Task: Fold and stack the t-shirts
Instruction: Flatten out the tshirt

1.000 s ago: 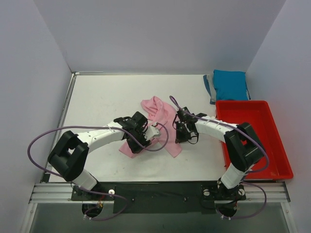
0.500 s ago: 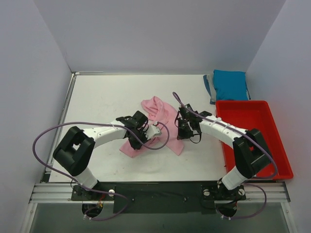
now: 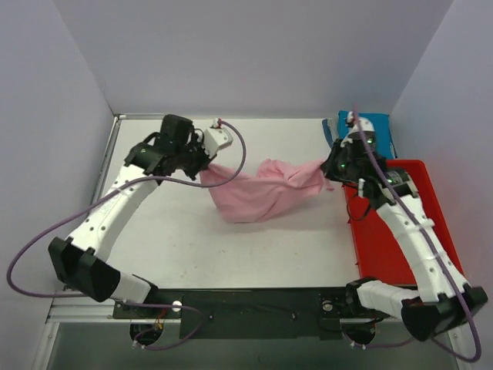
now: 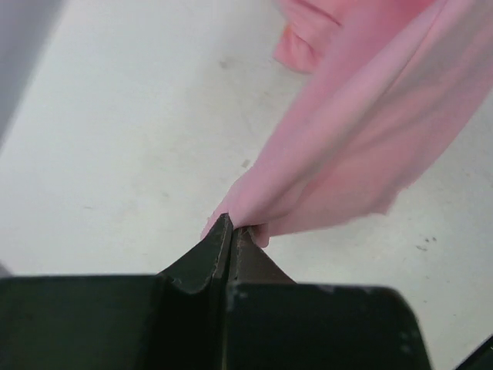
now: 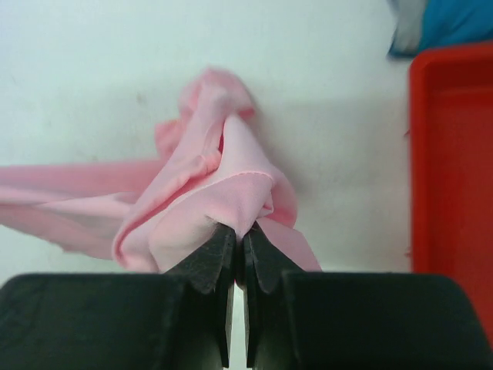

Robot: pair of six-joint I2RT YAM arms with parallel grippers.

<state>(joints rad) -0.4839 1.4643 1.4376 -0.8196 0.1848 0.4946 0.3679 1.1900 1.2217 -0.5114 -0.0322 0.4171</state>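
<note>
Left claw (image 4: pixel 231 226) and right claw (image 5: pixel 239 233) each pinch a pink shirt (image 3: pixel 262 196) corner; thin bites. Stretch wider and one may slip free.

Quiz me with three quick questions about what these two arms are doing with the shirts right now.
1. True or false: the pink t-shirt lies neatly folded.
2. Where is the teal t-shirt relative to the red tray? A inside it; B on the table just beyond its far edge; C under it.
3. Fill in: the left gripper and the right gripper are each shut on the ___.
Key: 1 false, it is stretched out between both grippers; 2 B; 3 pink t-shirt.
</note>
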